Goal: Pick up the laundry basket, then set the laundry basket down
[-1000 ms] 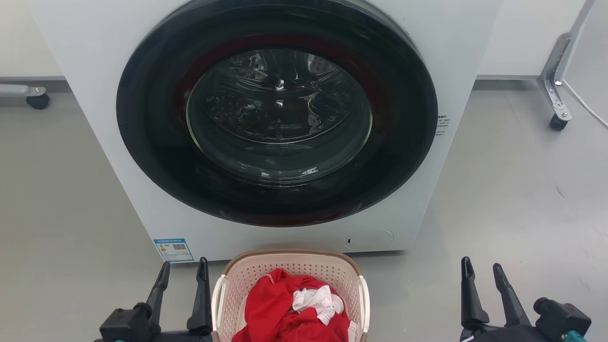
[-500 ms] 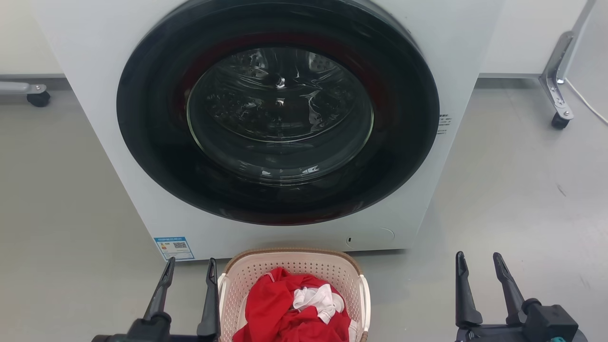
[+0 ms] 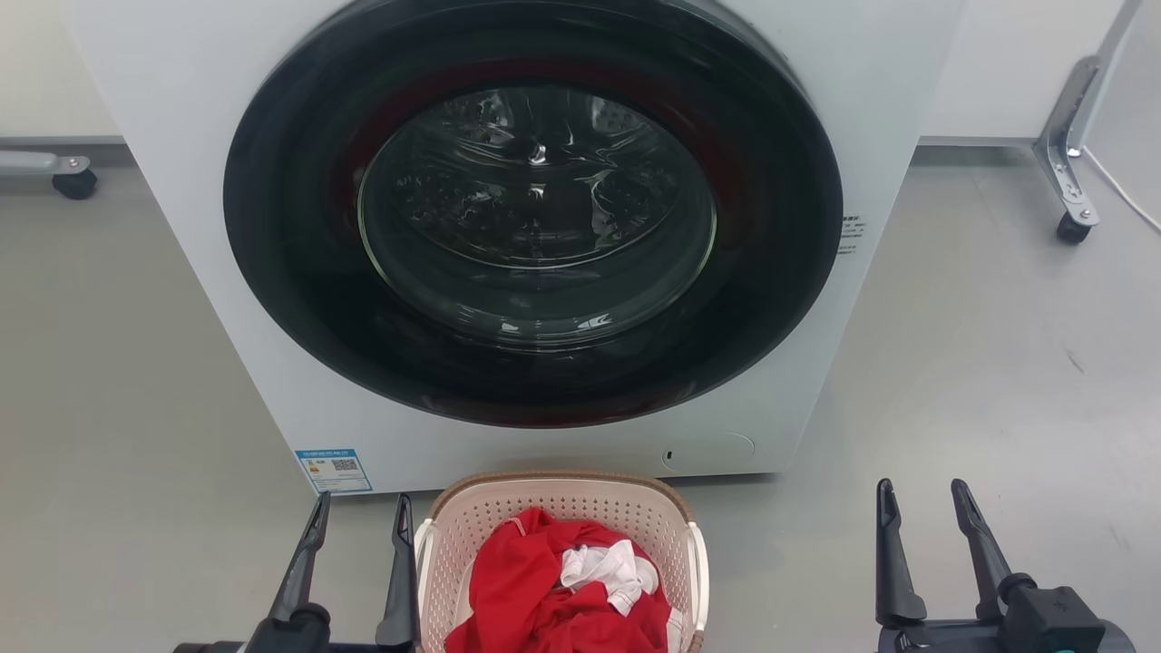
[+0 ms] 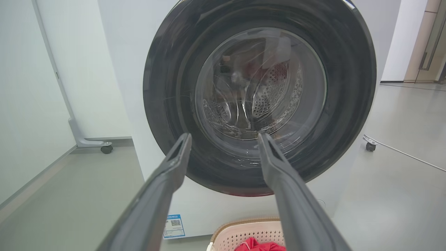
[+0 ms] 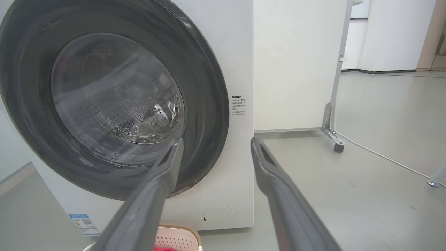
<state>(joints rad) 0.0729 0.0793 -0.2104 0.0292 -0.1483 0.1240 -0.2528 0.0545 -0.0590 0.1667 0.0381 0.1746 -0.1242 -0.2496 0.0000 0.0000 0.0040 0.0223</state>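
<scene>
**Left gripper beside basket handle**

Since 1 s ago the left gripper (image 3: 361,501) has slid in toward the laundry basket (image 3: 553,510). Its inner finger (image 3: 400,580) is now just beside the white left handle (image 3: 421,571), jaws apart & empty. The basket sits unlifted on the floor (image 3: 109,408) at the foot of the washing machine (image 3: 181,136), red & white clothes (image 3: 526,599) inside. The right gripper (image 3: 921,490), also spread & empty, hangs well apart, so the pickup looks some way off. Writing: a blue sticker (image 3: 333,469) w/ QR code and a small-print label (image 3: 848,236) right of the door (image 3: 535,209); neither is legible.

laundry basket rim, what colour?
Brown with a woven look, running along the top of the cream perforated laundry basket. The head view shows it best.
</scene>
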